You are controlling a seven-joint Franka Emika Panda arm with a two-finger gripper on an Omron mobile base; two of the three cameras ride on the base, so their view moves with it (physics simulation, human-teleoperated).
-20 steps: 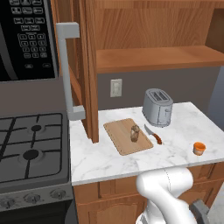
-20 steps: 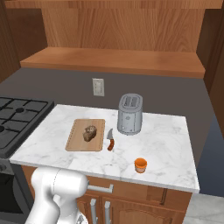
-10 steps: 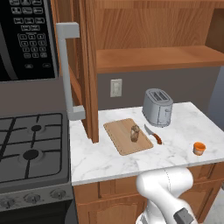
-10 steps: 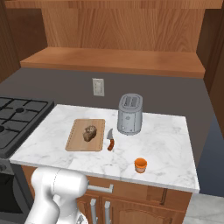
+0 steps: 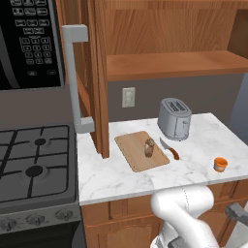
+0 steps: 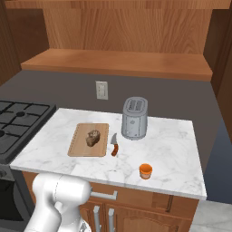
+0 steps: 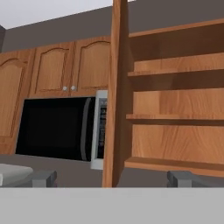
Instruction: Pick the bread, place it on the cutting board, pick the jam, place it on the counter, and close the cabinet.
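With the bread [image 5: 149, 147] on the cutting board [image 5: 135, 157] mid-frame and the jam [image 5: 220, 164] on the counter [image 5: 121, 177] lower right, the gripper [image 7: 111, 178], spread wide and empty, faces the open cabinet [image 7: 114, 92] door, likely to shut it.

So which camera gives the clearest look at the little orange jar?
The right base view: the little orange jar stands unobstructed near the white marble counter's front edge. The left base view shows it smaller, far right.
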